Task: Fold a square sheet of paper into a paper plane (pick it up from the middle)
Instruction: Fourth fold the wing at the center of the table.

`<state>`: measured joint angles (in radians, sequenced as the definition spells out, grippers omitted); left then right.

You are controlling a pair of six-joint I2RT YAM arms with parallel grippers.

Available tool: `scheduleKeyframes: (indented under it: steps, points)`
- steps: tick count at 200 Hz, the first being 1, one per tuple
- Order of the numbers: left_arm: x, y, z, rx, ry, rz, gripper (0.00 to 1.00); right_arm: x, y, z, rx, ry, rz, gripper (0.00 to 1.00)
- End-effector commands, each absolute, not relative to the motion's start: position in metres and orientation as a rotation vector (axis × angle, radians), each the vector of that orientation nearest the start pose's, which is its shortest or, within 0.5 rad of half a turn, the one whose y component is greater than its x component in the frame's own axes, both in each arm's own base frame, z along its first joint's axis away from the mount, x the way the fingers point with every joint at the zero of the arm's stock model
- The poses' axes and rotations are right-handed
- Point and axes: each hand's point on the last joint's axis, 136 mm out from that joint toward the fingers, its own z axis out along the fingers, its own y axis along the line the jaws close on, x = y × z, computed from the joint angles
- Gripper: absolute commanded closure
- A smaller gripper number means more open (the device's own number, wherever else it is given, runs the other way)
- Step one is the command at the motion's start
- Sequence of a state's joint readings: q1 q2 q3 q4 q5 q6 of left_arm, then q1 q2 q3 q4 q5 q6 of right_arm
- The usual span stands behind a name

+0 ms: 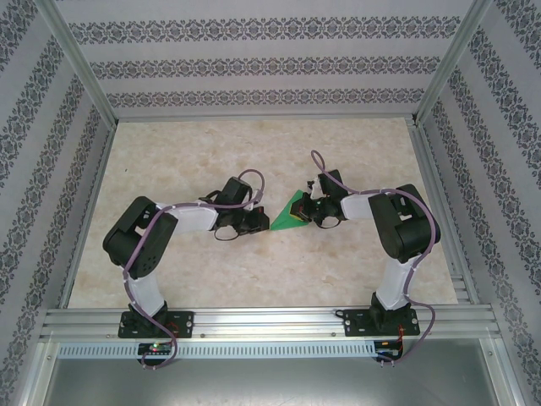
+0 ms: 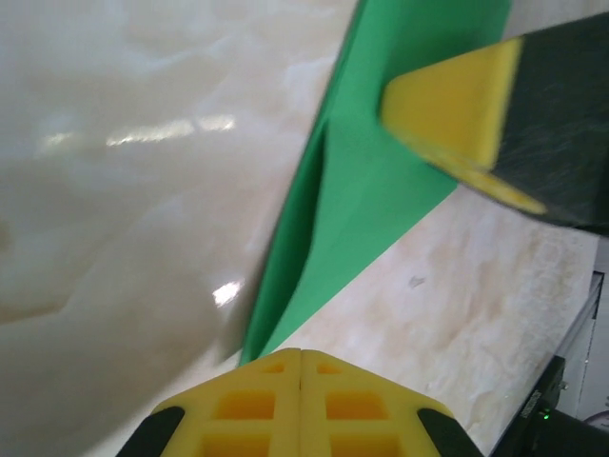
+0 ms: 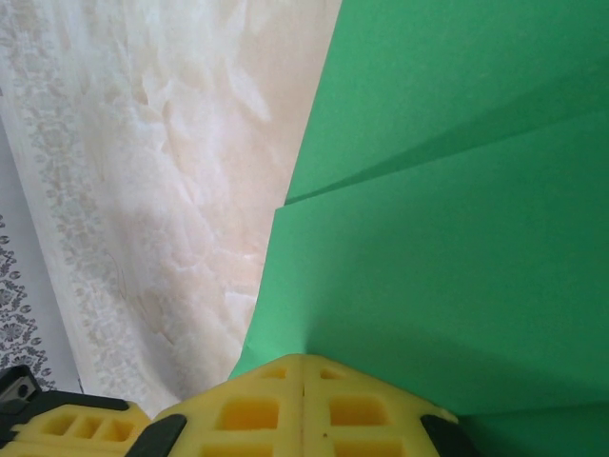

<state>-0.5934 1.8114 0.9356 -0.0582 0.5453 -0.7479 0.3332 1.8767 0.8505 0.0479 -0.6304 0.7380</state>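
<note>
The square sheet of paper [image 1: 286,216] is bright green and folded into a pointed triangle, lying flat on the table between both arms. In the left wrist view the sheet of paper [image 2: 381,190] runs from its narrow point up to the right, one flap edge slightly raised. My left gripper [image 2: 302,354] is shut, its tip just beside that point, with no green in the seam. My right gripper [image 3: 303,360] is also shut, its tip resting on the layered sheet of paper [image 3: 457,238]. From above, the left gripper [image 1: 262,223] and the right gripper [image 1: 307,213] flank the paper.
The tabletop [image 1: 254,152] is pale marble-patterned, fenced by aluminium rails [image 1: 270,320] at the near edge and patterned walls around it. The right gripper's yellow fingertip [image 2: 457,105] reaches into the left wrist view, pressing on the paper. Bare table lies behind and in front of the grippers.
</note>
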Motion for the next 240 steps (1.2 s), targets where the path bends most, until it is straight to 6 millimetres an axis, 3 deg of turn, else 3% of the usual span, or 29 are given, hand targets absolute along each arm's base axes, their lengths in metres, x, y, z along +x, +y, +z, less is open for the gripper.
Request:
scheduleKeyframes:
  steps: [1,35,135,156,182,205,223,240]
  points:
    - [0.313,-0.332,0.061,0.088,2.666,-1.235,0.95,0.298,0.181,-0.060,0.463,2.965,0.848,0.98]
    - [0.320,-0.333,0.040,0.061,2.721,-1.165,0.95,0.298,0.182,-0.059,0.463,2.966,0.855,0.98]
    - [0.300,-0.309,0.002,0.047,2.875,-0.991,0.97,0.306,0.186,-0.050,0.440,2.940,0.879,0.98]
    - [0.298,-0.304,-0.003,0.039,2.889,-0.947,0.98,0.323,0.195,-0.026,0.367,2.861,0.944,0.97]
    - [0.296,-0.299,-0.009,0.024,2.912,-0.912,1.00,0.347,0.223,0.032,0.138,2.680,1.148,0.96]
    - [0.295,-0.297,-0.013,0.018,2.925,-0.899,1.00,0.349,0.239,0.071,-0.032,2.580,1.232,0.95]
    - [0.293,-0.297,-0.015,0.010,2.931,-0.901,1.00,0.343,0.246,0.080,-0.084,2.567,1.226,0.95]
    - [0.294,-0.297,-0.016,0.006,2.929,-0.906,1.00,0.336,0.251,0.071,-0.085,2.609,1.204,0.95]
